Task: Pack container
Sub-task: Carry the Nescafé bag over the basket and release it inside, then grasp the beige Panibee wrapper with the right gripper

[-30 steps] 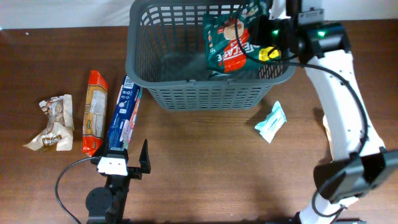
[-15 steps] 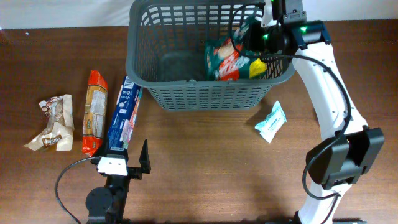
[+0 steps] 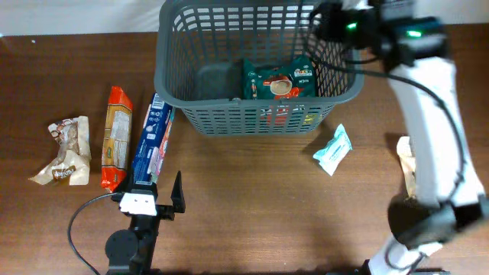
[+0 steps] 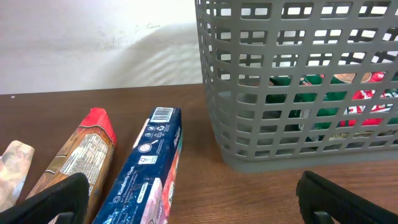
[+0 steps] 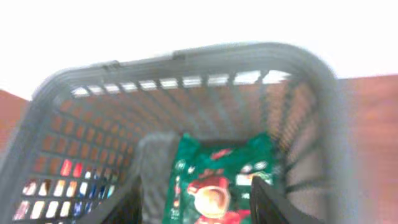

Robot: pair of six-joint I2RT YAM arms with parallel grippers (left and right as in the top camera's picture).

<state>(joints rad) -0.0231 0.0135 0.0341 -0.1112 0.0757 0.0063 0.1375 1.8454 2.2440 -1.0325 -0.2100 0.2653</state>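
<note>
So here's where we're at: the container (image 3: 229, 118), a big dark grey basket with lattice sides, sits at the far middle of the brown worktop (image 3: 252, 206). A green snack packet (image 3: 279, 80) lies flat on its floor, towards the front right corner. The right gripper (image 5: 199, 202) hangs over the basket with its fingers apart and nothing between them. In the right wrist view we look down at a slant past them onto that green packet, though the shot is pretty blurry. The left gripper (image 4: 193, 196) is low over the worktop on the near left, spread wide and holding nothing. It points at the basket's front left corner. Left of the basket we've got a blue box (image 3: 153, 141), then an orange packet (image 3: 116, 137) right beside it, then a crumpled beige wrapper (image 3: 65, 153) further out. A small light blue packet (image 3: 333, 150) lies on the worktop just off the basket's front right corner.
</note>
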